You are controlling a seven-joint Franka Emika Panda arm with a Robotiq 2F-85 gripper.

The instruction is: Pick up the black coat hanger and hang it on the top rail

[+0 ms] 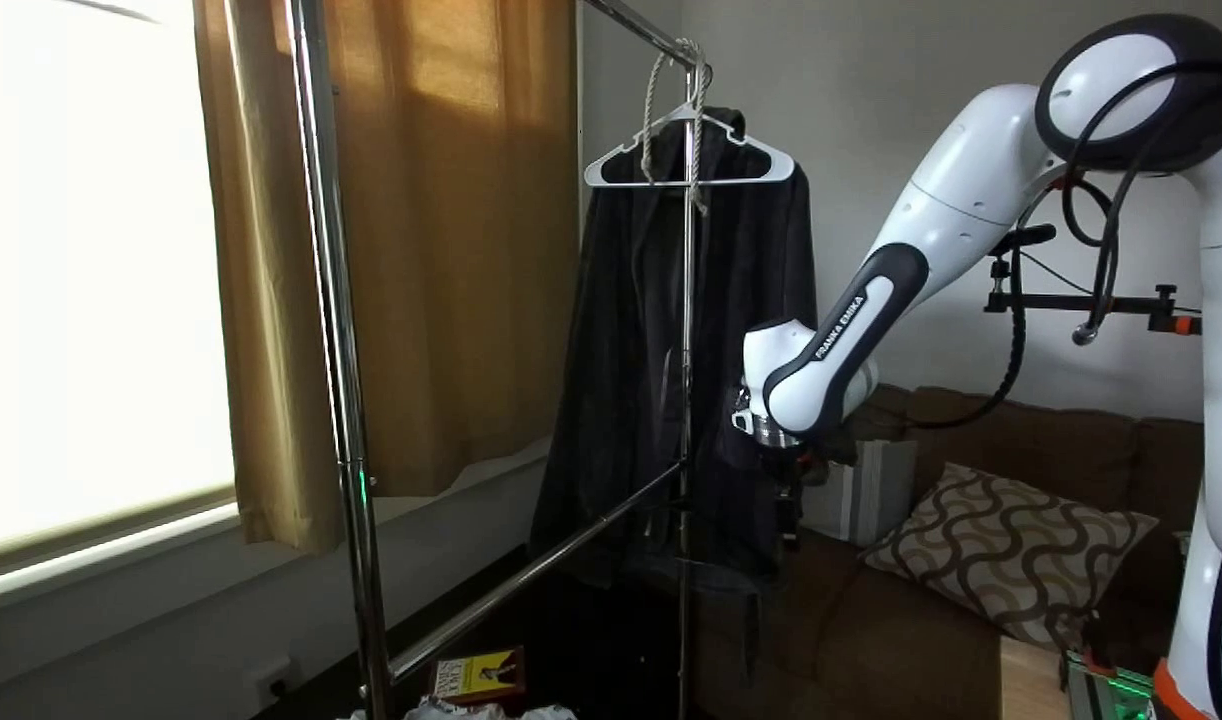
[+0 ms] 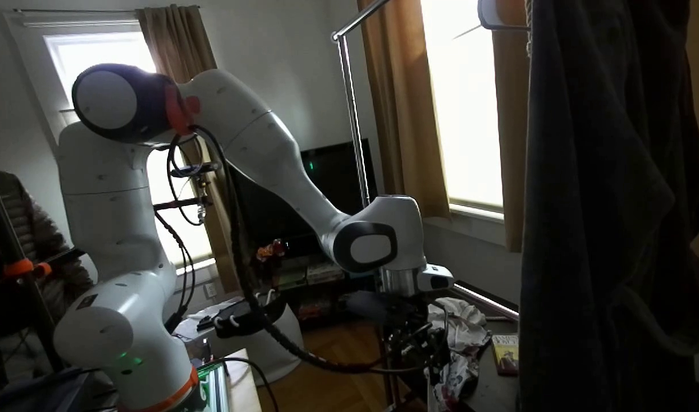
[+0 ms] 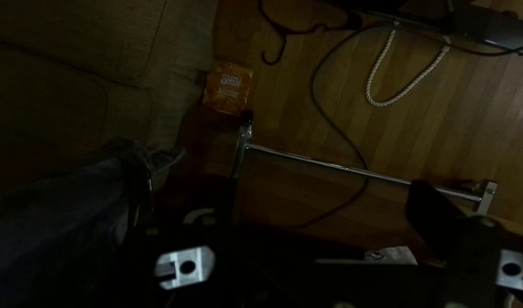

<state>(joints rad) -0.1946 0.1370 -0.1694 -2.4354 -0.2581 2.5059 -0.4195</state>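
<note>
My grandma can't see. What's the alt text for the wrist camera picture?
A black coat hanger, cut off at the top edge, shows against a dim wooden floor. Near it is an orange packet beside a brown couch; farther right, a pale rope loop. A metal bar crosses the middle; at the dark bottom, the jaws stand open.

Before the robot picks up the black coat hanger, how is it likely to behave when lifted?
The black coat hanger is probably light for its size and fairly stiff: the part in view looks thin, with crisp bends. It may swing or twist if gripped off-centre, because its curved hook juts out.
</note>
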